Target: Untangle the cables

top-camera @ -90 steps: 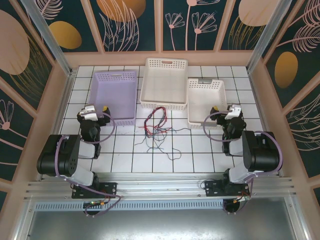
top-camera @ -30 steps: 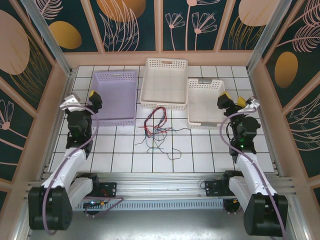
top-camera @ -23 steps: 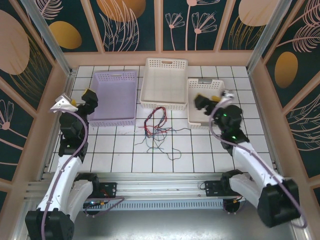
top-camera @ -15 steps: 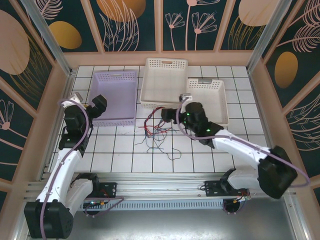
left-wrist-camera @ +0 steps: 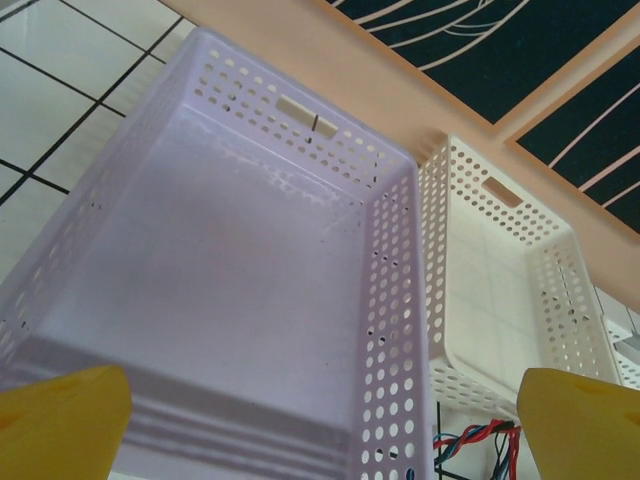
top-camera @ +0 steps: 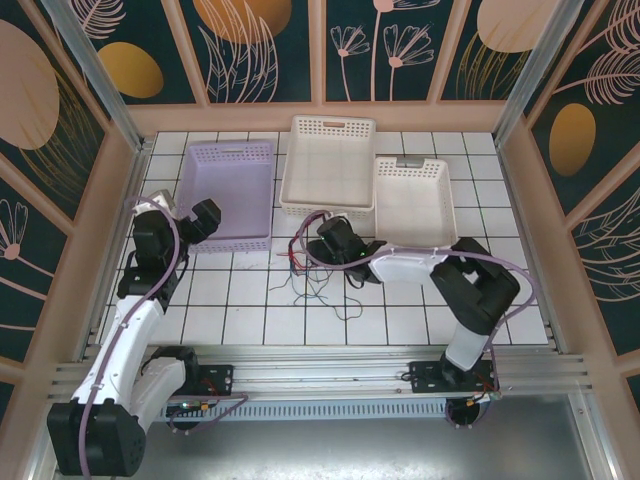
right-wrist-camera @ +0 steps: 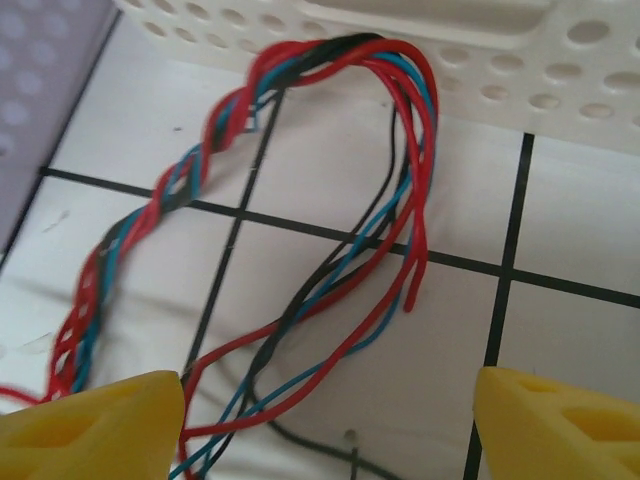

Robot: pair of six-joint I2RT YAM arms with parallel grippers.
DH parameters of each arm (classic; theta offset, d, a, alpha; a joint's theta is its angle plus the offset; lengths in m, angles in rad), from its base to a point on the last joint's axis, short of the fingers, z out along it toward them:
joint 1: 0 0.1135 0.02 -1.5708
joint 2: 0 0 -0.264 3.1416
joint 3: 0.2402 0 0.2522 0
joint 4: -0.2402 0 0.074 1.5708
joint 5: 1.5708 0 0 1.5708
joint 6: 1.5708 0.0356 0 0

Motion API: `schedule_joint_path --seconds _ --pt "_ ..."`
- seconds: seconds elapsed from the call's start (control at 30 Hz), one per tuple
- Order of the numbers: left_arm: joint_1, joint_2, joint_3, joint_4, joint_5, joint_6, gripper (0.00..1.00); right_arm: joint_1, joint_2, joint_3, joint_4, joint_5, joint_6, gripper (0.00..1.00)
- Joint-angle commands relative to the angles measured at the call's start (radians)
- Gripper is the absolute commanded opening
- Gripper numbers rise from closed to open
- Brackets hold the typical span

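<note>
Red, blue and black cables (right-wrist-camera: 213, 140) looped just ahead of right gripper (right-wrist-camera: 325, 420), jaws spread; long axis toward worktop (top-camera: 250, 310) far edge. Left gripper (left-wrist-camera: 320, 425) likewise spread, well apart.

Robot lab test cell: alu frame rail (top-camera: 320, 372), walled tiled table (top-camera: 400, 320).

On the right wrist feed the cables (right-wrist-camera: 225, 125) run out past the bottom and left edges, right by my right pincer (right-wrist-camera: 330, 425), so I can't see their ends. From above, that pincer covers part of the loop, and the loose strands trailing behind it are too thin to tell apart. Between the left pincer (left-wrist-camera: 320, 425) tips, a scrap of wire gets chopped by the bottom edge.
</note>
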Motion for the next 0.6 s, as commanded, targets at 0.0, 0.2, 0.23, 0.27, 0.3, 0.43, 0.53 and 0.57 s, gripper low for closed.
schedule_joint_path --seconds 0.0,0.2,0.23,0.27,0.3,0.43,0.53,0.57 --pt "-0.020 0.003 0.031 -0.029 0.006 0.031 0.99 -0.027 0.047 0.032 0.056 0.020 0.031 0.71" --pt "-0.055 0.015 0.042 -0.048 -0.024 0.052 0.98 -0.067 0.087 0.020 0.154 -0.026 0.052 0.66" --pt "-0.057 0.018 0.042 -0.050 -0.025 0.053 0.98 -0.071 0.094 0.018 0.173 -0.034 0.049 0.66" --pt "-0.059 0.021 0.043 -0.052 -0.026 0.053 0.99 -0.076 0.105 0.020 0.187 -0.047 0.045 0.65" --pt "-0.061 0.022 0.043 -0.053 -0.026 0.055 0.98 -0.078 0.116 0.026 0.193 -0.055 0.042 0.65" --pt "-0.068 0.026 0.045 -0.056 -0.031 0.059 0.98 -0.081 0.152 0.036 0.245 -0.063 0.030 0.64" --pt "-0.074 0.031 0.047 -0.060 -0.037 0.064 0.99 -0.090 0.175 0.042 0.263 -0.055 0.044 0.60" --pt "-0.076 0.033 0.048 -0.062 -0.037 0.066 0.98 -0.094 0.182 0.047 0.265 -0.050 0.048 0.60"
